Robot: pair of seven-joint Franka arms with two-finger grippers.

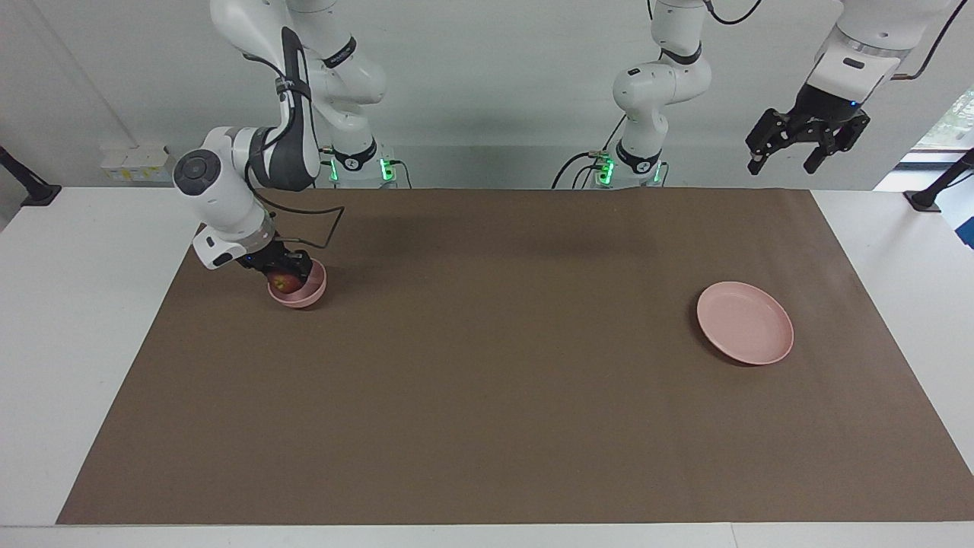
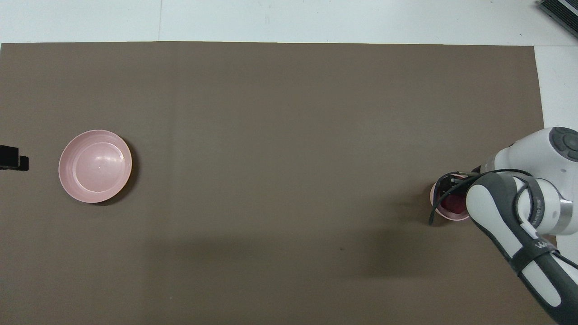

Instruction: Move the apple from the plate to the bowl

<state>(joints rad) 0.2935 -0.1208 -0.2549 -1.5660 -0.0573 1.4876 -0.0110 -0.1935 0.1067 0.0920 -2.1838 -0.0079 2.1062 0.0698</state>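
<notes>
The dark red apple (image 1: 285,283) lies inside the small deep pink bowl (image 1: 310,292), toward the right arm's end of the table. My right gripper (image 1: 284,271) reaches down into the bowl, right at the apple. In the overhead view the right arm covers most of the bowl (image 2: 436,206), and only a bit of the apple (image 2: 454,206) shows. The flat pink plate (image 1: 746,323) sits bare toward the left arm's end and also shows in the overhead view (image 2: 95,166). My left gripper (image 1: 785,161) waits open, raised high off the brown mat's corner.
A brown mat (image 1: 487,396) covers most of the white table. The left gripper is out of the overhead view.
</notes>
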